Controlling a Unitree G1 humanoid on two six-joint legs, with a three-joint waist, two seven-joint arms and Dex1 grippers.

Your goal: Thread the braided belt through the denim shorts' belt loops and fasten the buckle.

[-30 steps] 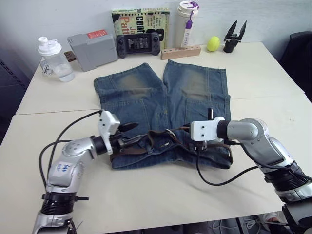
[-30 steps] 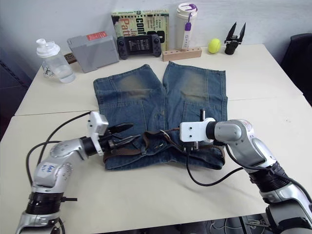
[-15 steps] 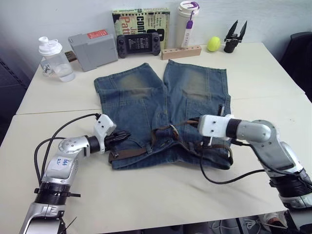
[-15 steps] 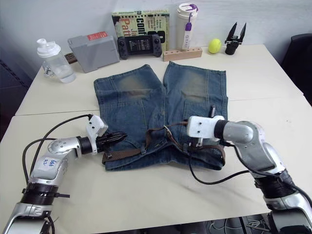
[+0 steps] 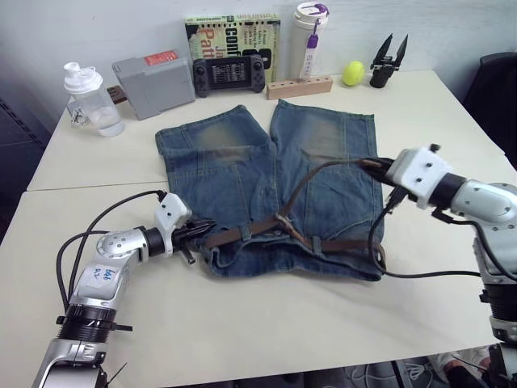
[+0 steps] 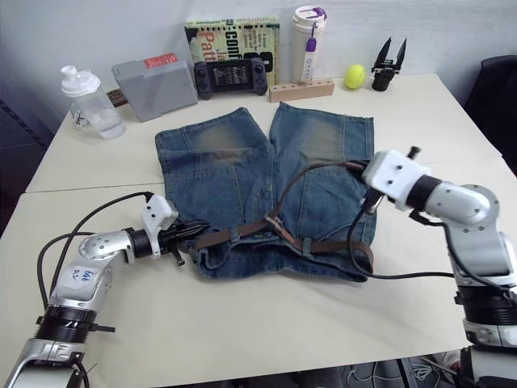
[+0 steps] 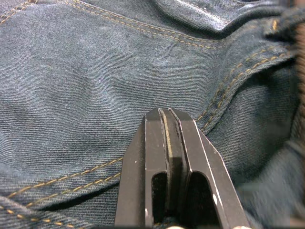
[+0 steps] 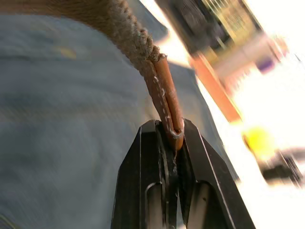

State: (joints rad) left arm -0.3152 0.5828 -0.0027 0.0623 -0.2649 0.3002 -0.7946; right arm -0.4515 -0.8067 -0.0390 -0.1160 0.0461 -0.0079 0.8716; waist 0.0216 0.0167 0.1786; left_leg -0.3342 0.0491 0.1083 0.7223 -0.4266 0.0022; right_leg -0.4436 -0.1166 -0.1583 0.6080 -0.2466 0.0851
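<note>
The denim shorts [image 5: 242,162] lie flat on the table, waistband toward me. The braided belt [image 5: 339,244] runs along the waistband, and a belt loop [image 6: 306,245] crosses it. From a pale metal piece mid-waist, seemingly the buckle [image 5: 283,220], the strap rises in an arc to my right gripper [image 5: 370,166]. That gripper is lifted over the shorts' right side and is shut on the belt's leather tip [image 8: 167,90]. My left gripper [image 5: 206,226] is shut at the waistband's left end, its tips [image 7: 169,114] against bare denim with nothing visibly between them.
Along the back edge stand a water bottle [image 5: 89,101], grey box [image 5: 152,81], game console [image 5: 229,74], book [image 5: 233,32], tumbler [image 5: 309,40], wooden block [image 5: 299,86], yellow ball [image 5: 353,73] and a black tool [image 5: 388,58]. My right arm's black cable [image 5: 376,242] droops over the shorts' right corner.
My right gripper has swung up and to the right with the belt tip, drawing the strap out. The waistband's left corner slid right. My left gripper went from open to shut.
</note>
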